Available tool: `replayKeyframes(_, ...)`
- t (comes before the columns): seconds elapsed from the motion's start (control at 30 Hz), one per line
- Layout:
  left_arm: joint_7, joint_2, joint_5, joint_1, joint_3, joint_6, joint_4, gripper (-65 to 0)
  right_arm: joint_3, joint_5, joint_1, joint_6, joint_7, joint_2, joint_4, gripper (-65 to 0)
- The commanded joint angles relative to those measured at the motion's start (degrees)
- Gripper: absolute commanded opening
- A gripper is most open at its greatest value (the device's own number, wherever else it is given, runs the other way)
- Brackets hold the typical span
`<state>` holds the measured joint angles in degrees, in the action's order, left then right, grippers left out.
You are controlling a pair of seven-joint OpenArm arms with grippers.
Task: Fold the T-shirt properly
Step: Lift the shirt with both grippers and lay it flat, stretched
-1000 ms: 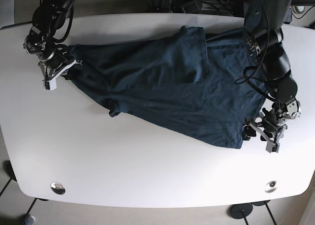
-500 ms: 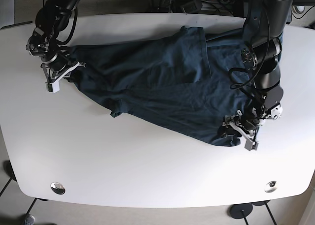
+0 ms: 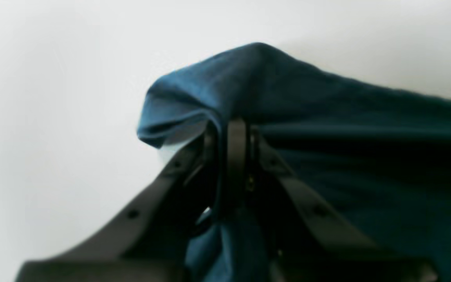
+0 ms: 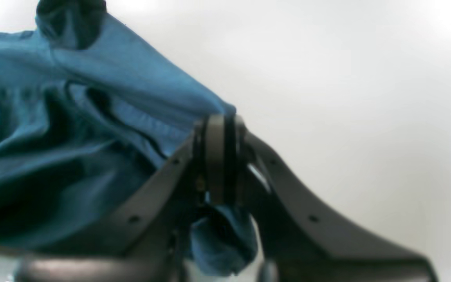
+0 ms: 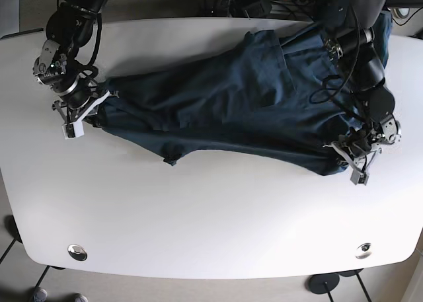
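A dark blue T-shirt (image 5: 225, 107) lies stretched across the white table (image 5: 211, 223), pulled taut between both arms. My left gripper (image 5: 345, 155) is at the right of the base view, shut on the shirt's lower corner; in the left wrist view its fingers (image 3: 236, 141) pinch a fold of the T-shirt (image 3: 327, 117). My right gripper (image 5: 86, 109) is at the left of the base view, shut on the opposite corner; the right wrist view has the pads (image 4: 220, 156) clamped on the T-shirt (image 4: 73, 137). One sleeve (image 5: 271, 64) lies folded over near the back.
Cables and dark equipment (image 5: 264, 1) sit behind the table's back edge. Two round metal fittings (image 5: 78, 252) (image 5: 363, 250) are set near the table's front edge. The table surface below the shirt is bare white.
Both grippers have pulled apart, drawing the shirt up into more folds. The left gripper moved right and up with its corner; the right gripper shifted slightly down. The shirt's lower edge has risen.
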<state>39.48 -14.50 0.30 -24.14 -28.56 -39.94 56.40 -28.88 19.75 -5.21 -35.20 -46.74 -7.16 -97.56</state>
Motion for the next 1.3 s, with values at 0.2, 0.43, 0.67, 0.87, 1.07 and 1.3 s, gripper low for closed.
replayKeyframes(0.2, 8.74, 1.18, -0.87, 2.82, -0.59, -0.06, 26.54, -63.9, 5.19, 0.34, 9.48, 0.17, -2.18, -2.47, -2.88, -63.3)
replayKeyframes(0.43, 12.34, 1.10, -0.34, -11.77, 2.23, -0.06, 30.06, -63.9, 9.15, 0.34, 31.28, 0.26, -7.72, -6.42, 3.80, -63.3)
replayKeyframes(0.67, 12.34, -1.98, -0.60, -37.88, 8.73, -0.06, 20.74, -63.9, 15.92, 0.43, 66.27, 0.26, -7.46, -13.28, 26.66, -63.3)
replayKeyframes(0.87, 12.34, -3.56, -0.78, -45.53, 8.73, -0.06, 17.93, -63.9, 18.99, 0.87, 76.99, 0.17, -7.90, -13.98, 28.59, -63.3)
replayKeyframes(1.07, 12.34, -3.83, -0.87, -28.83, 2.93, -0.06, 24.43, -63.9, 12.66, 1.04, 56.51, 0.17, -15.98, -13.37, 10.22, -63.3)
replayKeyframes(1.3, 12.34, -0.14, -0.87, 1.86, -8.06, -0.06, 38.41, -63.9, 2.64, 1.04, 20.29, -0.18, -17.04, -6.69, -9.30, -63.3)
